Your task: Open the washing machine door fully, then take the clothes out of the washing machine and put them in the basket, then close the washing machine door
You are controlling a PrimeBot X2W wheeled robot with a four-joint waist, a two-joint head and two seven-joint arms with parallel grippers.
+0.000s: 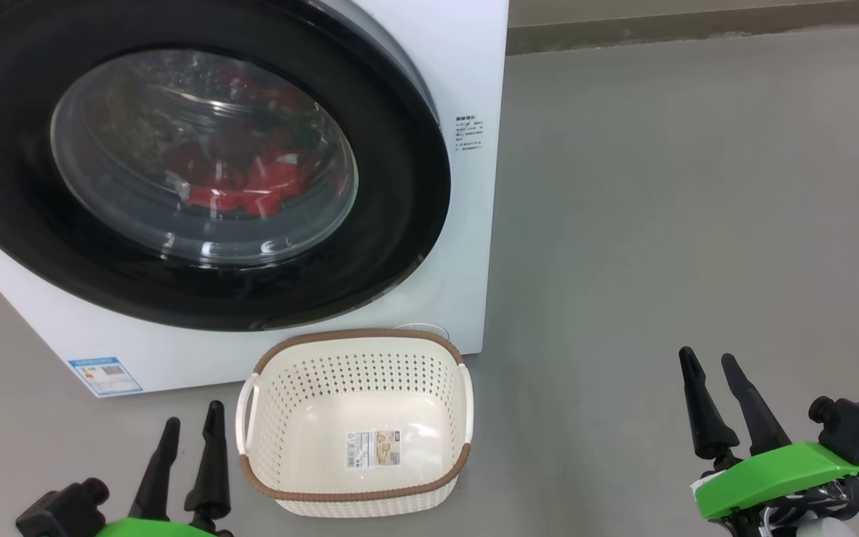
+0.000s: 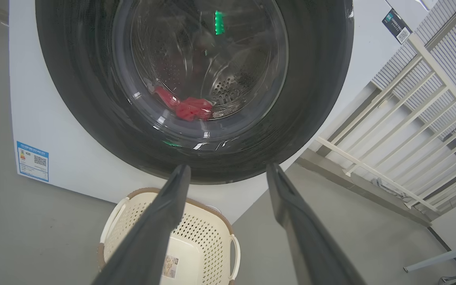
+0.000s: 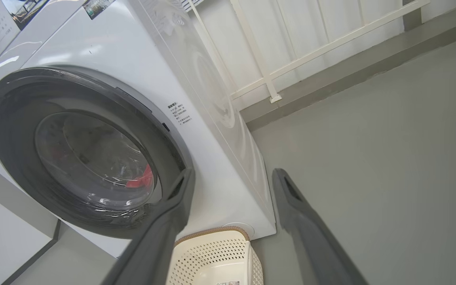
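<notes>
Door [image 1: 198, 287] not yet swung open, clothes [image 1: 250, 186] behind its glass.
I hold left gripper [image 1: 192, 414] and right gripper [image 1: 708, 355] spread and empty; basket [image 1: 355, 337] sits just below the door for short drops.

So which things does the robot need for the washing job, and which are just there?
For the job: washer, door, clothes, basket, left claw, right claw.
Just there: railing, blue sticker, floor.
</notes>
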